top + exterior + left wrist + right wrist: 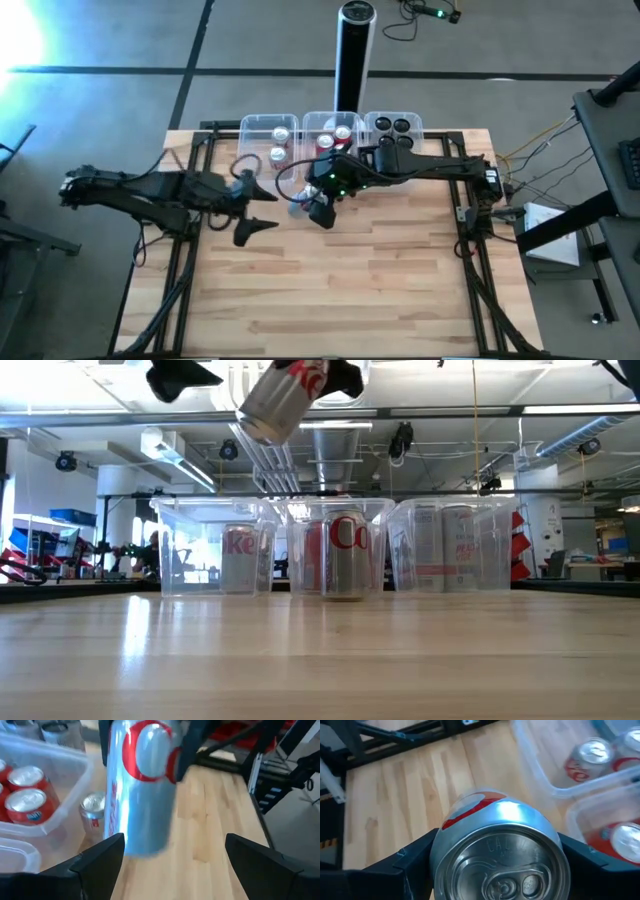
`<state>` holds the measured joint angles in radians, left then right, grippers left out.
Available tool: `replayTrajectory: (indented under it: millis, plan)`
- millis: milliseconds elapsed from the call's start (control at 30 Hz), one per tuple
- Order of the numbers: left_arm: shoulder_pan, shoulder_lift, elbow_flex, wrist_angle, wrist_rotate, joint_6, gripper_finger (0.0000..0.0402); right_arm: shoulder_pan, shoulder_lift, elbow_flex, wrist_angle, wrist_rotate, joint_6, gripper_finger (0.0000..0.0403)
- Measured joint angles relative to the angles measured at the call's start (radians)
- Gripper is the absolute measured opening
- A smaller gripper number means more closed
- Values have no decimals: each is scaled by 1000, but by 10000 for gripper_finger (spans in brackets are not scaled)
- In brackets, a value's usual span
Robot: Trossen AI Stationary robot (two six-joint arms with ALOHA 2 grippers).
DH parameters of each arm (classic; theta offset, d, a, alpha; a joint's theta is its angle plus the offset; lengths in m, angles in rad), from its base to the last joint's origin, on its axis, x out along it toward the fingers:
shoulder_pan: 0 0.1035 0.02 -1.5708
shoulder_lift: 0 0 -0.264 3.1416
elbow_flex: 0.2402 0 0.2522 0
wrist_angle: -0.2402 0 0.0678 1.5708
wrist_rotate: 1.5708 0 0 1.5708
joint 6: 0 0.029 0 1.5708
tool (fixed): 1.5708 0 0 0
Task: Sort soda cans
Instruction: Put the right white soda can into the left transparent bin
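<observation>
Above table (330, 290), right gripper (490, 855) apparently clamps silver can (495, 850).

I saw three clear plastic tubs (268, 124) lined up along the far edge of the wooden bench (360, 290), and a tall black cylinder post (352, 55) stood just behind them.

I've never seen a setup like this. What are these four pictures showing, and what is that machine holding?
Two robot arms work at a wooden table. One picture looks down from overhead, one looks level across the tabletop, and two come from cameras on the arms' wrists. The right gripper is shut on a silver soda can, lifted off the table. The left gripper waits beside it, open and empty. At the table's far edge stand three clear tubs with cans sorted inside, and one more silver can stands on the table before them.
</observation>
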<state>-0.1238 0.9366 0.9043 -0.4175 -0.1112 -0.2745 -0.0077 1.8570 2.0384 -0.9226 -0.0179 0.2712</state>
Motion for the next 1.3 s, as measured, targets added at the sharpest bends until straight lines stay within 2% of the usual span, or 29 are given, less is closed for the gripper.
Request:
replayTrajectory:
  millis: [300, 500, 933, 1033, 1167, 1300]
  plan:
    - [51, 43, 0, 28, 77, -15, 332, 23, 43, 14, 50, -68, -1, 299]
    - [63, 86, 0, 58, 160, -17, 332, 28, 40, 18, 104, -69, -6, 299]
    - [89, 168, 0, 169, 233, 50, 329, 34, 43, 18, 161, -70, -10, 299]
    - [89, 181, 0, 195, 232, 55, 320, 34, 43, 18, 157, -79, -11, 299]
    - [89, 196, 16, 192, 230, 70, 283, 34, 43, 18, 147, -88, -13, 309]
    - [89, 196, 23, 189, 228, 98, 281, 34, 41, 25, 147, -85, -11, 335]
